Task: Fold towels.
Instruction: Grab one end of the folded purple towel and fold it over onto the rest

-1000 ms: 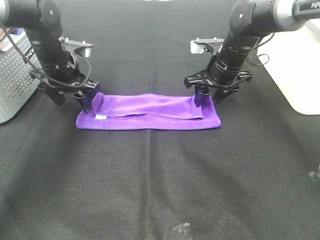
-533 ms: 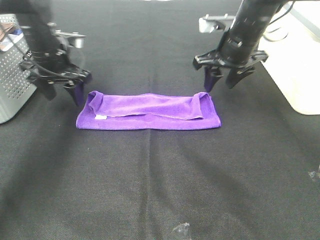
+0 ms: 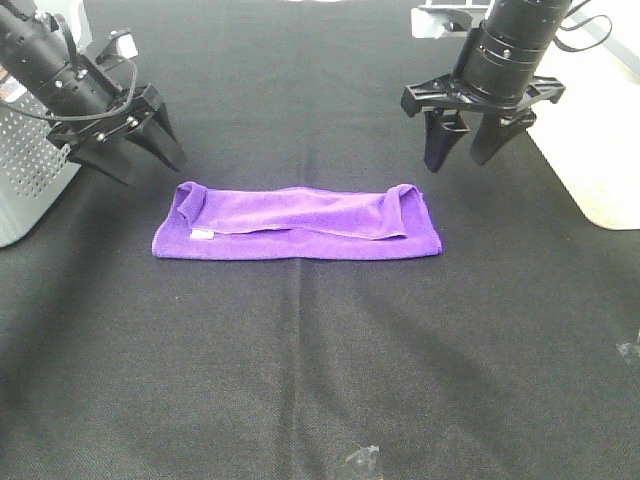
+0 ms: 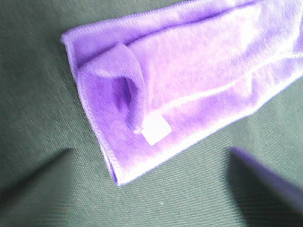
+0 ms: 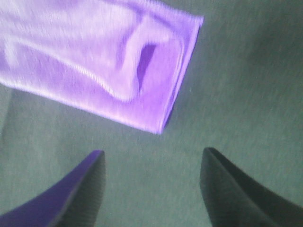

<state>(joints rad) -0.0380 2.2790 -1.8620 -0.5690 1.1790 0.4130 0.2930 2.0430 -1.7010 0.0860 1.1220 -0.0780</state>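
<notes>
The purple towel [image 3: 297, 223] lies folded into a long strip on the black table, a small white label [image 3: 202, 235] near its left end. Both ends curl up slightly. My left gripper [image 3: 150, 158] hovers above and left of the towel's left end, open and empty. In the left wrist view the towel [image 4: 189, 80] and label [image 4: 156, 128] lie beyond the dark fingertips [image 4: 265, 175]. My right gripper [image 3: 462, 156] hangs open and empty above the towel's right end. The right wrist view shows that end of the towel [image 5: 109, 66] beyond the spread fingertips [image 5: 80, 189].
A grey perforated box [image 3: 30, 170] stands at the left table edge behind the left arm. A white bin [image 3: 600, 130] sits at the right edge. A small clear scrap [image 3: 362, 460] lies near the front edge.
Both grippers let go of the towel's ends and rose away, the left one moving almost straight up, the right one up and right. The towel stays folded on the table.
</notes>
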